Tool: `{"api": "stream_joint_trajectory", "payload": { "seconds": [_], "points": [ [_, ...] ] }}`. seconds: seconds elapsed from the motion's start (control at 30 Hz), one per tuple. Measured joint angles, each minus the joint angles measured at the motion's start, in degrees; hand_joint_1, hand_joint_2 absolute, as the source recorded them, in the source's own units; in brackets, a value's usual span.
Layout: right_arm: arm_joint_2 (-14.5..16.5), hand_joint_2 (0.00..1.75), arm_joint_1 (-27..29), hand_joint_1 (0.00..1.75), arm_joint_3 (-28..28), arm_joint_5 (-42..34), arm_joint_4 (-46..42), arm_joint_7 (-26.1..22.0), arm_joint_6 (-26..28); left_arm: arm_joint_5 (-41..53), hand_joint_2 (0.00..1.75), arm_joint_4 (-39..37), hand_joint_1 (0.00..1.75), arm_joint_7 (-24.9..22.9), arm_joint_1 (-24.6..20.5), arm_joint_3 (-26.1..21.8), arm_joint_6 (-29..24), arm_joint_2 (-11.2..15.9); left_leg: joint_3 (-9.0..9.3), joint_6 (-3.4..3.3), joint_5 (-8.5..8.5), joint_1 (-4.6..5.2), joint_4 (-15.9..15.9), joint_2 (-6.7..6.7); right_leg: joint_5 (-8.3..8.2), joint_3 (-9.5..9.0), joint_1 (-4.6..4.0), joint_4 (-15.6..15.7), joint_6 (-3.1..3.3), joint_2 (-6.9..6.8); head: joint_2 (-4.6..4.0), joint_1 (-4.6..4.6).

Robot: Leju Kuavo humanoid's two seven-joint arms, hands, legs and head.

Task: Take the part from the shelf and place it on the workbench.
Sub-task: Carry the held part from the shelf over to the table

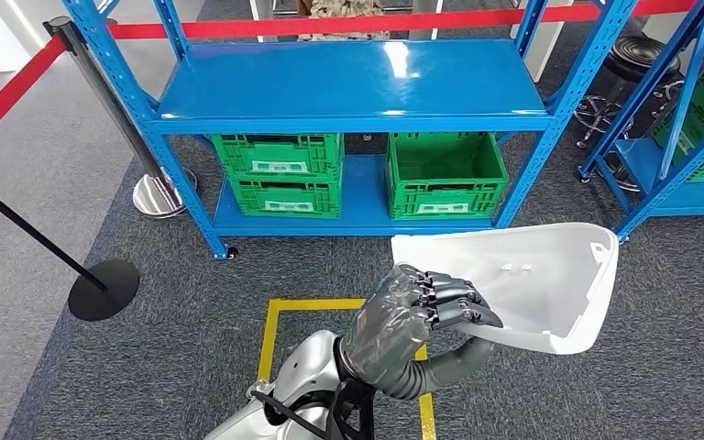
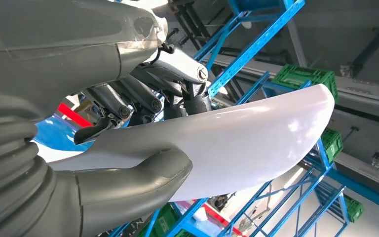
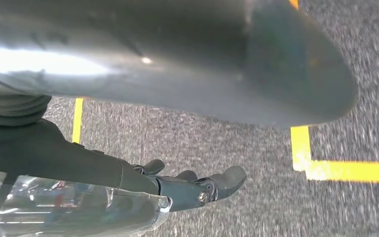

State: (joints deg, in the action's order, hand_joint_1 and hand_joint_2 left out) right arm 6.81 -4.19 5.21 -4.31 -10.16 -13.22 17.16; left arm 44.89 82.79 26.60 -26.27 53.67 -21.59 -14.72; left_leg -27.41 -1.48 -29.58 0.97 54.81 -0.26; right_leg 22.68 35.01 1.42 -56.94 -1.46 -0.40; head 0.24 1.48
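Observation:
My left hand grips the near edge of the white curved shell part, carrying it over the grey carpet in front of the blue shelf. In the left wrist view the thick thumb presses one face of the part while the darker fingers clamp the other. The shelf's upper board is bare. Hanging low over the carpet, my right hand holds nothing, its fingers loosely extended.
Green crates sit on the shelf's lower level. A second blue rack stands at the right beside a black stool. Stanchions with a red belt fence the left. Yellow tape marks the floor.

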Motion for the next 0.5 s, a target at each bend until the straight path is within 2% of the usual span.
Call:
{"api": "stream_joint_trajectory", "payload": {
  "seconds": [0.03, 0.07, 0.1, 0.13, 0.17, 0.2, 0.23, 0.27, 0.3, 0.33, 0.37, 0.4, 0.43, 0.47, 0.5],
  "points": [
    [0.0, 0.00, 0.0, 0.00, 0.0, 0.2, 0.0, -0.1, -0.2, 0.0, 1.75, 0.0, 1.75, 0.0, 0.0, 0.0, 0.0, 0.0, -0.33, -0.37, 0.50, -0.07, -0.2, 0.11, 0.09, 0.28, 0.05, -0.1, -0.31, 0.00, 0.00, -0.01],
    [0.1, 0.00, 0.0, 0.00, 0.0, 0.5, 0.0, -0.4, -0.4, 0.0, 1.75, 0.0, 1.75, 0.0, 0.0, 0.0, 0.0, 0.0, -0.79, -0.80, 1.08, -0.21, -0.4, 0.24, 1.13, 0.76, 0.04, -0.9, -0.55, 0.03, 0.00, -0.08],
    [0.1, 0.00, 0.1, 0.00, 0.0, 0.6, 0.0, -0.6, -0.6, 0.0, 1.75, 0.0, 1.75, 0.0, -0.1, 0.1, 0.0, -0.1, -1.41, -1.16, 1.78, -0.37, -0.6, 0.40, 3.23, 1.49, 0.03, -2.8, -0.74, 0.08, 0.00, -0.26],
    [0.0, 0.00, 0.0, 0.00, 0.0, 0.8, 0.0, -0.8, -0.6, 0.0, 1.75, 0.0, 1.75, 0.0, -0.1, 0.1, 0.0, -0.1, -2.11, -1.38, 2.39, -0.47, -0.6, 0.54, 6.20, 2.48, 0.06, -5.9, -0.85, 0.12, 0.00, -0.40],
    [0.0, 0.00, 0.0, 0.00, 0.0, 0.8, 0.0, -0.9, -0.5, 0.0, 1.75, 0.0, 1.75, 0.0, -0.1, 0.1, 0.0, -0.1, -2.98, -1.51, 2.97, -0.44, -0.6, 0.57, 9.00, 3.51, 0.05, -9.7, -0.99, 0.15, 0.00, -0.55],
    [-0.1, 0.00, -0.1, 0.00, 0.0, 0.7, 0.0, -0.9, -0.5, 0.0, 1.75, 0.0, 1.75, 0.0, 0.0, 0.2, 0.0, 0.0, -3.85, -1.52, 3.57, -0.38, -0.5, 0.76, 10.75, 4.29, 0.05, -13.5, -1.13, 0.17, 0.00, -0.63],
    [-0.2, 0.00, -0.1, 0.00, -0.1, 0.6, 0.0, -0.8, -0.4, 0.0, 1.75, 0.0, 1.75, -0.1, 0.0, 0.2, 0.0, 0.0, -4.69, -1.51, 4.14, -0.33, -0.4, 1.01, 10.92, 4.56, 0.05, -16.3, -1.23, 0.17, 0.00, -0.64],
    [-0.2, 0.00, -0.1, 0.00, -0.2, 0.4, 0.0, -0.8, -0.3, 0.1, 1.75, -0.1, 1.75, -0.1, 0.0, 0.3, -0.1, 0.1, -5.50, -1.45, 4.69, -0.31, -0.3, 1.37, 9.61, 4.05, 0.06, -17.4, -1.27, 0.15, 0.00, -0.65],
    [-0.2, 0.00, -0.2, 0.00, -0.3, 0.3, 0.0, -0.8, -0.2, 0.2, 1.75, -0.1, 1.75, -0.1, 0.1, 0.3, -0.2, 0.2, -6.26, -1.33, 5.17, -0.35, -0.1, 1.81, 7.54, 2.58, 0.09, -16.4, -1.31, 0.03, 0.00, -0.65],
    [-0.2, 0.00, -0.2, 0.00, -0.3, 0.2, 0.0, -0.8, -0.1, 0.4, 1.75, -0.1, 1.75, -0.1, 0.1, 0.3, -0.3, 0.3, -6.94, -1.13, 5.54, -0.39, 0.2, 2.20, 5.73, 0.20, 0.13, -13.5, -1.39, -0.42, 0.00, -0.66],
    [-0.1, 0.00, -0.3, 0.00, -0.4, 0.2, 0.0, -0.8, 0.0, 0.6, 1.75, -0.1, 1.75, -0.1, 0.1, 0.3, -0.3, 0.3, -7.56, -0.86, 5.83, -0.33, 0.6, 2.61, 5.33, -2.76, 0.03, -9.3, -1.57, -1.34, 0.00, -0.70],
    [0.0, 0.00, -0.5, 0.00, -0.4, 0.1, -0.1, -0.8, 0.2, 0.7, 1.75, -0.1, 1.75, -0.1, 0.1, 0.3, -0.4, 0.3, -8.01, -0.59, 6.04, -0.25, 1.1, 3.04, 6.01, -5.45, -0.10, -5.1, -1.39, -2.18, 0.00, -0.70],
    [0.2, 0.00, -0.7, 0.00, -0.4, 0.0, -0.1, -0.8, 0.3, 0.9, 1.75, -0.1, 1.75, -0.1, 0.1, 0.3, -0.5, 0.3, -8.31, -0.32, 6.23, -0.13, 1.4, 3.50, 7.15, -7.20, -0.26, -2.0, -1.09, -2.74, 0.00, -0.69],
    [0.4, 0.00, -1.0, 0.00, -0.4, -0.1, -0.1, -0.7, 0.3, 1.0, 1.75, -0.1, 1.75, -0.2, 0.1, 0.4, -0.5, 0.3, -8.49, -0.09, 6.45, -0.04, 1.7, 4.00, 8.20, -7.95, -0.44, -0.3, -0.63, -2.85, 0.00, -0.66],
    [0.5, 0.00, -1.1, 0.00, -0.4, -0.1, -0.2, -0.6, 0.4, 1.1, 1.75, -0.1, 1.75, -0.2, 0.1, 0.4, -0.5, 0.3, -8.55, 0.12, 6.67, -0.06, 1.8, 4.53, 8.42, -7.82, -0.46, 0.1, 0.07, -2.38, 0.00, -0.59]
  ]
}}
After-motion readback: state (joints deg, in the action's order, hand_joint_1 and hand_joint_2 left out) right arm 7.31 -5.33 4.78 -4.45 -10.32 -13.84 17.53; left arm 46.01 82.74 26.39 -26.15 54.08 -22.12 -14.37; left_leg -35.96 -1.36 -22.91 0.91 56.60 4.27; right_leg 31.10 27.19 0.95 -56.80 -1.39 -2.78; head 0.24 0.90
